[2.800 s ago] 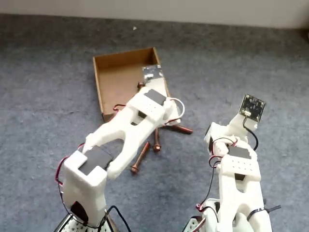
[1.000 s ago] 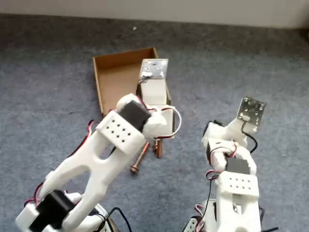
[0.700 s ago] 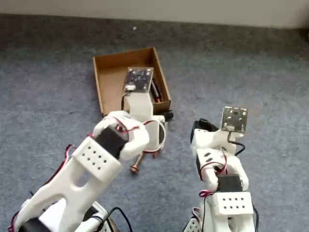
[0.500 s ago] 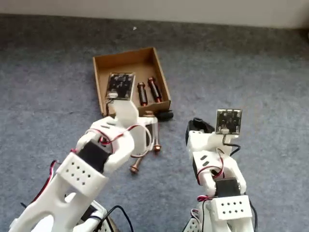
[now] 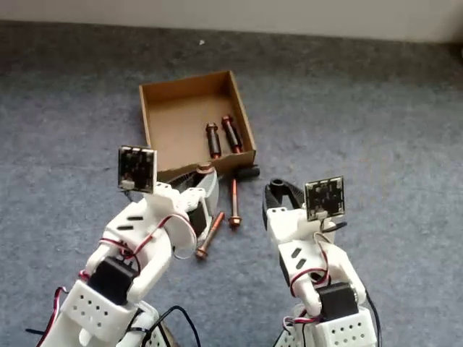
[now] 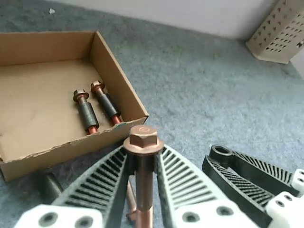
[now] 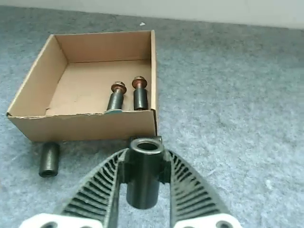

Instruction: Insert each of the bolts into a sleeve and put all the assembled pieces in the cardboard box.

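The cardboard box lies open at the back of the carpet with two bolt-and-sleeve pieces side by side in it. My left gripper hovers just in front of the box, shut on a copper bolt that stands between the fingers with its hex head up. My right gripper is a short way to its right, shut on an upright black sleeve. In the left wrist view the right gripper's black fingers show close by.
Two loose copper bolts lie on the carpet between the arms. A loose black sleeve rests against the box's front wall; it is also in the right wrist view. A pale perforated object stands far back.
My left arm has lifted a copper bolt in front of the box, uncovering the two pieces inside. My right gripper has swung left toward it with the sleeve.
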Motion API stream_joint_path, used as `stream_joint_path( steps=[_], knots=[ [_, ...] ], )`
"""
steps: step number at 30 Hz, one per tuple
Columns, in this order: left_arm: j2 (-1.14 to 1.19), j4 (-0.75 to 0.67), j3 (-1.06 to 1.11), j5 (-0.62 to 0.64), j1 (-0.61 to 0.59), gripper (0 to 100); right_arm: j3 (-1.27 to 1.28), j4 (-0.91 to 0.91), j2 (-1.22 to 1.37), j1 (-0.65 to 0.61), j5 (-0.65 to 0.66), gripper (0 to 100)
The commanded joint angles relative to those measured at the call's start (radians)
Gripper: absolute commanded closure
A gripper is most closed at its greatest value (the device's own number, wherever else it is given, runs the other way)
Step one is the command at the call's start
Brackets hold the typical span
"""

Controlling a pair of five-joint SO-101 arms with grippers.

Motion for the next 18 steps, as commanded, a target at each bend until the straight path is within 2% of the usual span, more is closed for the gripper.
stream_joint_path(
  steps=[1, 9, 11, 18],
  knots=[
    [-0.151, -0.097, 0.054, -0.009, -0.047, 100, -0.012, 0.021, -0.064, -0.053, 0.031, 99.4],
    [-0.437, -0.169, 0.165, -0.009, -0.099, 100, -0.012, 0.025, -0.082, -0.200, 0.035, 99.4],
    [-0.503, -0.167, 0.185, -0.009, -0.096, 100, -0.012, 0.025, -0.082, -0.245, 0.091, 99.4],
    [-0.493, -0.169, 0.177, -0.008, -0.097, 100, -0.012, 0.022, -0.082, -0.348, 0.201, 99.4]
  ],
)
